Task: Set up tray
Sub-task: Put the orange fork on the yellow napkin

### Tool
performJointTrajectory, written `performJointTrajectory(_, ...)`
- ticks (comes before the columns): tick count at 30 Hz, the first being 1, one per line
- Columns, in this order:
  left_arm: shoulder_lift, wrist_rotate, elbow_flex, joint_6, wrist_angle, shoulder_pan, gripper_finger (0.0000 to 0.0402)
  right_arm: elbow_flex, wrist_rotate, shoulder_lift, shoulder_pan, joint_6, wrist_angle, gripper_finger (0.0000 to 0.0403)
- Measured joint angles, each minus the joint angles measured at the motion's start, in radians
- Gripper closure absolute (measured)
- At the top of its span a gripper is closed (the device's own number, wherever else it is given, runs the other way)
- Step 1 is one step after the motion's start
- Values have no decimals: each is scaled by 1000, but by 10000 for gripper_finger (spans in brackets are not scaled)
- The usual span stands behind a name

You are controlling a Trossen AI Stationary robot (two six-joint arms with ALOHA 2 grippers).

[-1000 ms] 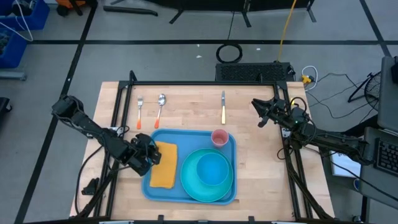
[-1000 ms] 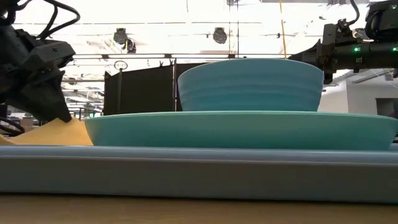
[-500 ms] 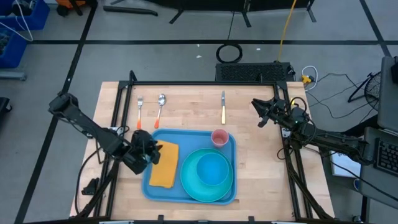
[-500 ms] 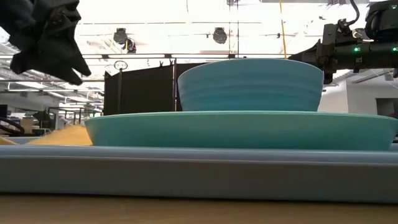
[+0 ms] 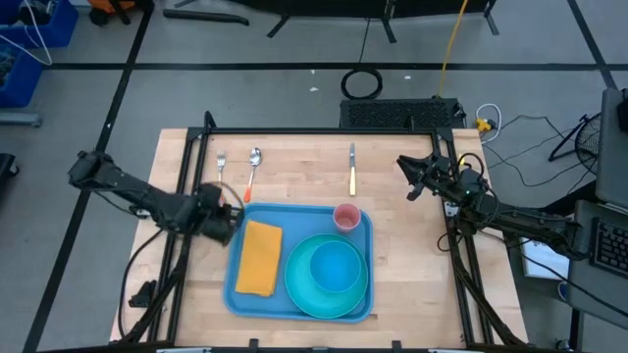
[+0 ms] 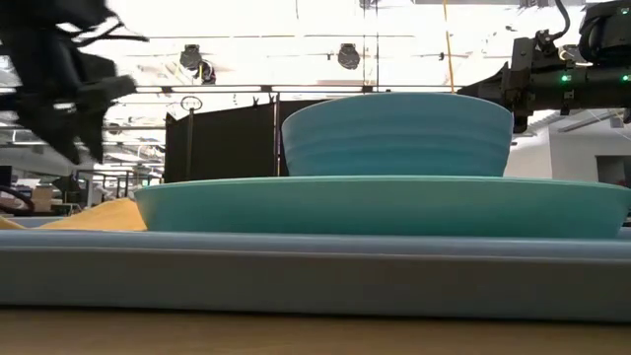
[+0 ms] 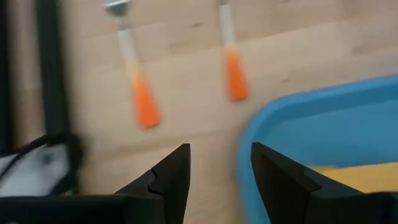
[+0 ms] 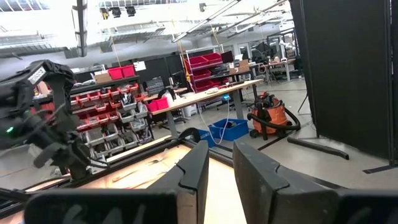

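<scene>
Since the earlier frame we note the left claw (image 5: 224,215) has withdrawn from the orange cloth (image 5: 258,257) and off the tray (image 5: 300,214), now sitting just beside the tray's left rim, near its far-left corner, over the bench (image 5: 392,206). From above, we record the tray lying at the bench's middle, near its front edge, carrying the cloth, a turquoise plate (image 5: 299,286) with a bowl (image 5: 336,266) on it, and a pink cup (image 5: 346,216). A fork (image 5: 221,176), a spoon (image 5: 253,170) and a knife (image 5: 352,169) lie beyond the tray. The right claw (image 5: 410,176) waits at the bench's right edge.

At bench height, the tray (image 6: 296,276) fills the foreground; the left claw (image 6: 69,99) hangs blurred above the cloth (image 6: 99,215), clear of it.

By the left wrist camera, the fingers (image 7: 177,174) stand apart and empty, over bare wood beside the tray corner (image 7: 280,124).

By the right wrist camera, the fingers (image 8: 199,171) show a narrow gap, holding nothing
</scene>
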Motion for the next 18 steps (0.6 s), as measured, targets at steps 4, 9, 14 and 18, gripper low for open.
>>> performJointTrajectory(4, -34, 2, 12, 176, 35, 171, 229, 0, 0, 0, 0, 5, 1, 339)
performJointTrajectory(9, -61, 39, 42, 372, 53, 385, 229, 0, 0, 0, 0, 50, 30, 339)
performJointTrajectory(14, -62, 160, 121, 624, 71, 609, 229, 0, 1, 0, 0, 43, 53, 339)
performJointTrajectory(18, -48, 251, 168, 758, 92, 789, 229, 0, 4, 0, 0, -3, 51, 339)
